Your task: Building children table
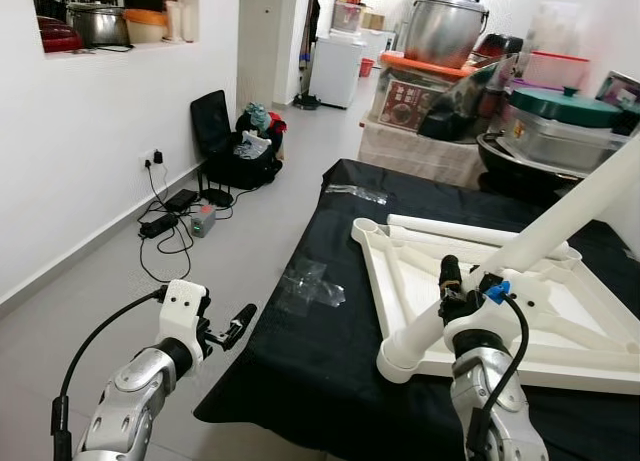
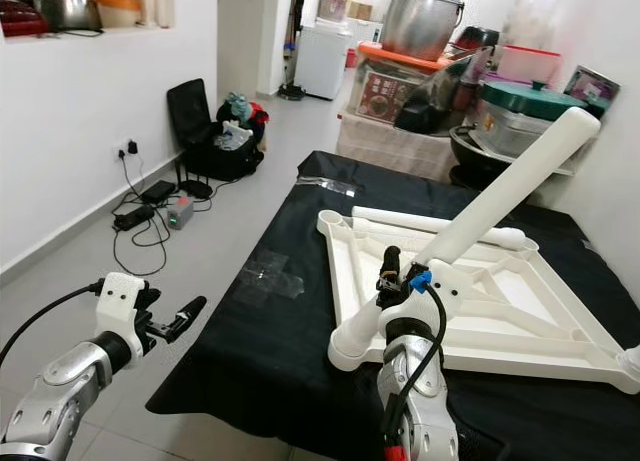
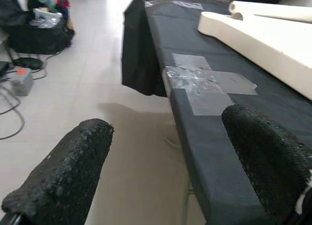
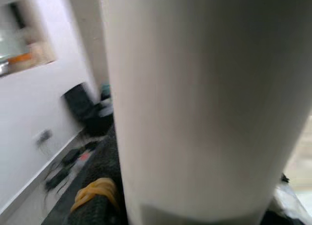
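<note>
A white children's tabletop lies upside down on the black-covered table. My right gripper is shut on a long white table leg, which slants up to the right with its lower end at the tabletop's near corner. In the right wrist view the leg is blurred and very close. Another white leg lies along the tabletop's far edge. My left gripper hovers open over the floor, left of the table, holding nothing; its fingers stand wide apart.
Clear tape patches stick to the cloth near the table's left edge. Cables and a power strip lie by the left wall, with a dark bag beyond. Pots and boxes crowd the back behind the table.
</note>
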Controlling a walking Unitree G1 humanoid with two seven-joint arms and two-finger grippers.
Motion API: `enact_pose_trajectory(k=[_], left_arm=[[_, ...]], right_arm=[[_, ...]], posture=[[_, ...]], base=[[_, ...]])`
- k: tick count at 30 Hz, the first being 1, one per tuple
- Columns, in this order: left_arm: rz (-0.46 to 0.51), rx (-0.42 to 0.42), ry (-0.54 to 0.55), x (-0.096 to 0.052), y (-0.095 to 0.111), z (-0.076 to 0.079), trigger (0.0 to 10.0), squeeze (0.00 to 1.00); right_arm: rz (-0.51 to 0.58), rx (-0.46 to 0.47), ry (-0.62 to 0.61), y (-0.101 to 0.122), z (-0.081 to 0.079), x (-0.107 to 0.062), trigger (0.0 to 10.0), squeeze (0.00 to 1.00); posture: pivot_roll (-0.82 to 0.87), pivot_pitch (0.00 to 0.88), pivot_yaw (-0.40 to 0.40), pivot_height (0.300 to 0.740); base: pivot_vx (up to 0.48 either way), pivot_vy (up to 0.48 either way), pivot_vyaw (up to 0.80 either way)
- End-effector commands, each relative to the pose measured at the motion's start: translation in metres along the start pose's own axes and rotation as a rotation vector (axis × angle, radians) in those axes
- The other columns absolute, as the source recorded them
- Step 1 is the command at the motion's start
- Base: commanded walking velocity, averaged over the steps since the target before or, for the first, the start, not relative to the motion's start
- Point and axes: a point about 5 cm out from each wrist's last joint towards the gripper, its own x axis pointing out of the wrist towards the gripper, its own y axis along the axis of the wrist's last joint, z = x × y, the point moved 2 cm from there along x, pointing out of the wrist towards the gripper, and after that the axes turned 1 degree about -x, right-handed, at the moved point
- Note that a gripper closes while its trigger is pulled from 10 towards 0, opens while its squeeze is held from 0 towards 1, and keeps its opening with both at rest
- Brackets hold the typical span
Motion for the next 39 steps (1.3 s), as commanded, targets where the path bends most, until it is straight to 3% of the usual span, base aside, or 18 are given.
enact_pose_trajectory(k=[1,2,3,4,7,8,12,20,27,30,32,35,36,37,38,39], left_arm=[[-0.010,-0.002,-0.019,0.004,-0.001,0.005,10.0,0.00],[-0.011,-0.002,-0.021,0.004,-0.002,0.005,10.0,0.00],[-0.013,-0.003,-0.025,0.005,-0.002,0.007,10.0,0.00],[-0.013,-0.003,-0.025,0.005,-0.002,0.007,10.0,0.00],[-0.012,-0.005,-0.026,0.007,-0.002,0.008,10.0,0.00],[-0.012,-0.005,-0.026,0.007,-0.002,0.008,10.0,0.00],[-0.005,-0.010,-0.019,0.007,-0.001,0.007,10.0,0.00],[-0.008,-0.018,0.005,0.001,-0.006,0.006,10.0,0.00],[-0.010,-0.022,0.013,-0.001,-0.007,0.004,10.0,0.00],[-0.010,-0.020,0.015,-0.002,-0.006,0.003,10.0,0.00],[-0.011,-0.018,0.015,-0.002,-0.007,0.003,10.0,0.00],[-0.011,-0.018,0.015,-0.003,-0.007,0.003,10.0,0.00],[-0.016,-0.017,0.017,-0.005,-0.008,0.002,10.0,0.00],[-0.016,-0.017,0.017,-0.005,-0.008,0.002,10.0,0.00],[-0.019,-0.017,0.019,-0.006,-0.009,0.001,10.0,0.00],[-0.022,-0.016,0.020,-0.008,-0.010,0.000,10.0,0.00]], right_arm=[[-0.271,0.024,0.180,-0.053,-0.016,-0.011,0.0,0.00],[-0.294,0.020,0.361,-0.053,-0.032,-0.016,0.0,0.00],[-0.336,-0.002,0.648,-0.052,-0.054,-0.031,0.0,0.00],[-0.336,-0.002,0.648,-0.052,-0.054,-0.031,0.0,0.00],[-0.390,-0.043,0.863,-0.050,-0.056,-0.042,0.0,0.00],[-0.390,-0.043,0.863,-0.050,-0.056,-0.042,0.0,0.00],[-0.464,-0.004,1.063,-0.044,-0.054,-0.044,0.0,0.00],[-0.503,0.061,1.136,-0.042,-0.050,-0.023,0.0,0.00],[-0.512,0.085,1.169,-0.045,-0.053,-0.025,0.0,0.00],[-0.490,0.075,1.129,-0.049,-0.054,-0.029,0.0,0.00],[-0.463,-0.020,1.021,-0.058,-0.049,-0.028,0.0,0.00],[-0.457,-0.046,0.997,-0.060,-0.048,-0.028,0.0,0.00],[-0.479,-0.176,0.607,-0.070,-0.026,-0.006,0.0,0.00],[-0.479,-0.176,0.607,-0.070,-0.026,-0.006,0.0,0.00],[-0.497,-0.193,0.269,-0.074,0.000,-0.001,0.0,0.00],[-0.520,-0.201,0.039,-0.077,0.020,-0.003,0.0,0.00]], posture=[[0.07,0.000,-0.126,0.740],[0.07,0.000,-0.124,0.740],[0.07,0.000,-0.124,0.740],[0.07,0.000,-0.124,0.740],[0.08,0.000,-0.134,0.740],[0.08,0.000,-0.134,0.740],[0.09,0.000,-0.152,0.740],[0.12,0.000,-0.183,0.740],[0.12,0.000,-0.187,0.740],[0.11,0.000,-0.184,0.740],[0.11,0.000,-0.182,0.740],[0.11,0.000,-0.182,0.740],[0.10,0.000,-0.174,0.740],[0.10,0.000,-0.174,0.740],[0.10,0.000,-0.173,0.740],[0.10,0.000,-0.173,0.740]], base=[[0.000,0.000,0.00],[0.000,0.000,0.00],[0.000,0.000,0.00],[0.000,0.000,0.00],[0.000,0.000,0.00],[0.000,0.000,0.00],[0.000,0.000,0.00],[0.000,0.000,0.00],[0.000,0.000,0.00],[0.000,0.000,0.00],[0.000,0.000,0.00],[0.000,0.000,0.00],[0.000,0.000,0.00],[0.000,0.000,0.00],[0.000,0.000,0.00],[0.000,0.000,0.00]])
